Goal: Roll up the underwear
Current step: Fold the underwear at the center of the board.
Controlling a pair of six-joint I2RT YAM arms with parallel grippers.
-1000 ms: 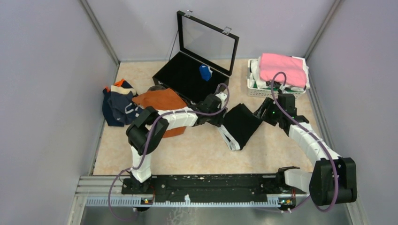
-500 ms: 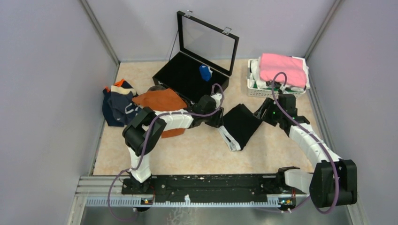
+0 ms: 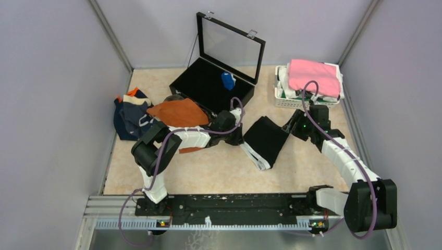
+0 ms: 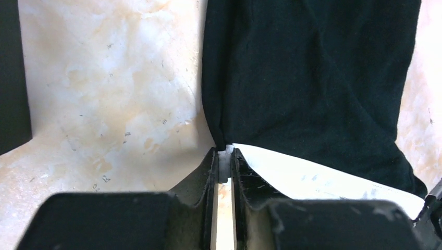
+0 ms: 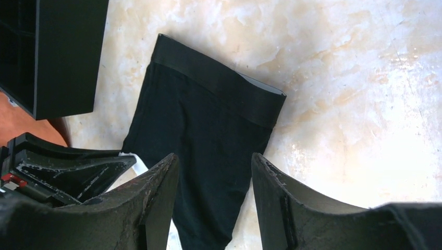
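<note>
Black briefs lie flat at mid-table between the two arms, with the white waistband toward the near edge. The left gripper reaches in from the left. Its jaws are drawn to a thin slit on the corner where the waistband meets the black cloth. A pale edge sits between the tips, and in the wrist view one finger hides part of the band.

The right gripper hangs at the briefs' right side, its fingers about half open with nothing gripped. Its wrist view does not show whether the tips touch the cloth. From above, both grippers read dark against dark fabric, and their jaws cannot be made out.

Behind the left arm stands an open black case with its lid raised. A small blue bundle rests inside, too small to identify for sure. Orange briefs lie just left of the case, partly covered by the left arm. A navy heap showing bits of white and orange is crumpled further left, near the wall; how many pieces it holds is unclear.

At far right, a white basket carries a folded pink cloth over white items, and most of its contents are hidden.
</note>
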